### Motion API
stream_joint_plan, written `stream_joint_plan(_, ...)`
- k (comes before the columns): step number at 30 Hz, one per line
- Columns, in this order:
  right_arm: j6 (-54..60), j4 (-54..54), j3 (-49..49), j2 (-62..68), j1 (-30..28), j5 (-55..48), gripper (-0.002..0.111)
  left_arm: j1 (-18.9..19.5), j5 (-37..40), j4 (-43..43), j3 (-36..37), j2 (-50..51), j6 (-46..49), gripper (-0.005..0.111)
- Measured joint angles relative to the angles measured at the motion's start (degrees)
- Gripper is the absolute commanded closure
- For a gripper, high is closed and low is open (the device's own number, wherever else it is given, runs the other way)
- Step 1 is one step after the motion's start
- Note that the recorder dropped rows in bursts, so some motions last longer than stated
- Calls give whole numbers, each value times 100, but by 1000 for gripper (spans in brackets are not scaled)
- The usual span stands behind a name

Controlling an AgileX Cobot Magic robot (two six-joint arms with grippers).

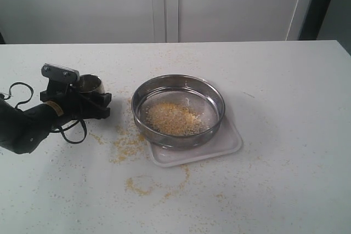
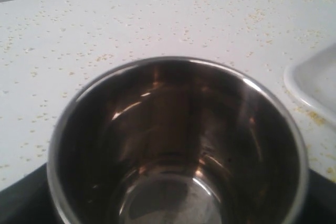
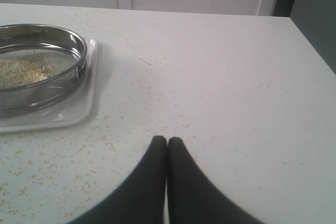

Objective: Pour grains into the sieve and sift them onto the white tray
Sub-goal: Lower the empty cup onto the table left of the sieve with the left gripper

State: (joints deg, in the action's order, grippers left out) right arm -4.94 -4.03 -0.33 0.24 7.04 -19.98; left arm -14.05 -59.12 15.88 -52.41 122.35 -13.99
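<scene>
Left claw (image 1: pixel 92 96) grasps the empty cup (image 1: pixel 90 83) (right claw (image 3: pixel 167 142) clenched); grains (image 1: pixel 173 118) lie in the sieve (image 1: pixel 181 137) on the white tray (image 1: pixel 230 142).

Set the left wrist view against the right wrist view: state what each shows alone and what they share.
Only the left wrist view: the inside of the steel cup, empty, filling the frame. Only the right wrist view: the sieve with grains on its mesh, standing on the white tray, and the right gripper with its fingers pressed together. Both: a part of that tray and the table strewn with loose grains.
</scene>
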Motion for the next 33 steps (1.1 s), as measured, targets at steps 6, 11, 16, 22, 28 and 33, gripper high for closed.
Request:
stream_joint_plan(6, 0, 0, 0, 0, 0, 0, 108, 0, -12, 0, 0, 0, 78, 107)
stream_joint_plan(11, 0, 0, 0, 0, 0, 0, 108, 0, -12, 0, 0, 0, 78, 107)
stream_joint_plan(16, 0, 0, 0, 0, 0, 0, 108, 0, -12, 11, 0, 0, 78, 94)
stream_joint_plan(22, 0, 0, 0, 0, 0, 0, 108, 0, -24, 282, 0, 0, 78, 45)
stream_joint_plan(28, 0, 0, 0, 0, 0, 0, 108, 0, 11, 214, 0, 8, 78, 9)
stream_joint_plan(33, 0, 0, 0, 0, 0, 0, 108, 0, 25, 152, 0, 22, 78, 6)
